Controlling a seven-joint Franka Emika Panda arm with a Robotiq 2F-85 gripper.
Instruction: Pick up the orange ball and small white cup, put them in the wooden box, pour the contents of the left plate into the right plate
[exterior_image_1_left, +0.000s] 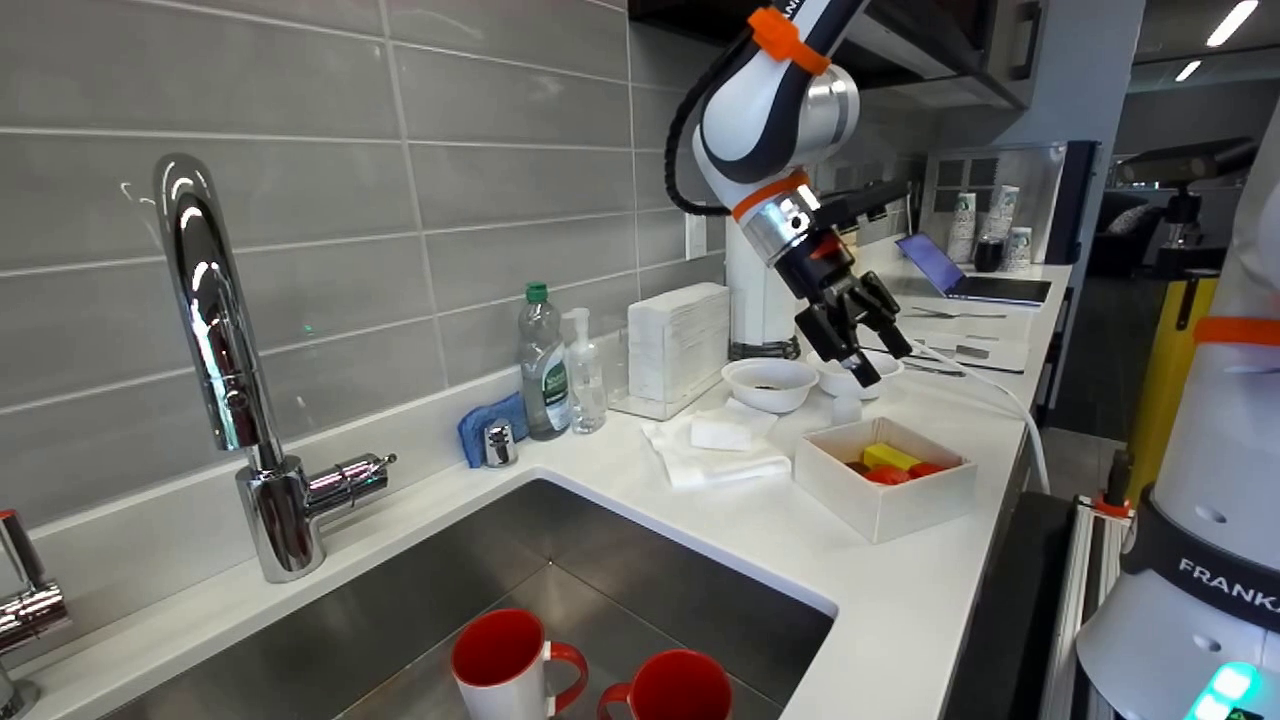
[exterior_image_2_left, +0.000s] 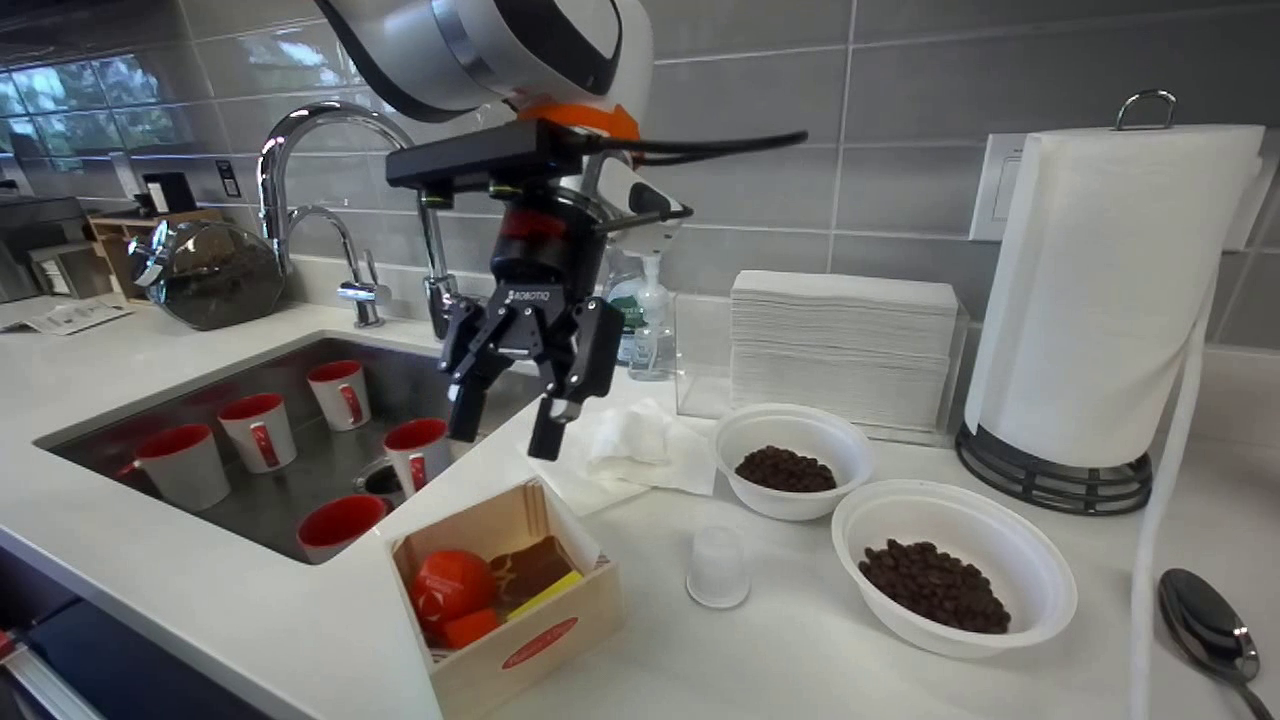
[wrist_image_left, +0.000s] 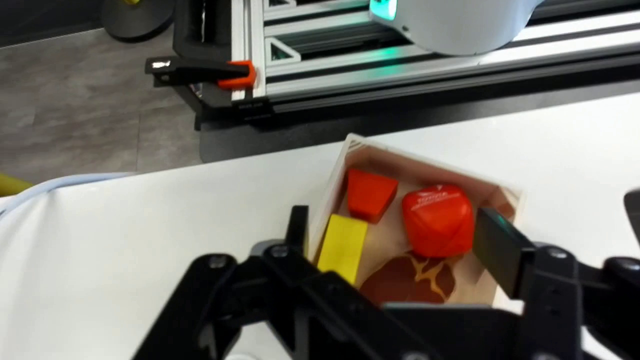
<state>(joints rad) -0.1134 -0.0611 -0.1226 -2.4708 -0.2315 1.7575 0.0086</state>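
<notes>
Holding nothing between wide-spread fingers (exterior_image_2_left: 548, 428). Find the ball (wrist_image_left: 437, 220) in the box (exterior_image_2_left: 545, 665), the cup (exterior_image_2_left: 718, 565) upturned on the worktop (exterior_image_2_left: 780, 670) near it. Likely light, thin, easily crushed: pinch gently across the sides.

Kitchen, with sink (exterior_image_1_left: 660, 585) and faucet (exterior_image_1_left: 218, 340)

Grey tiled wall (exterior_image_1_left: 520, 190), white counter (exterior_image_1_left: 890, 610)
</notes>
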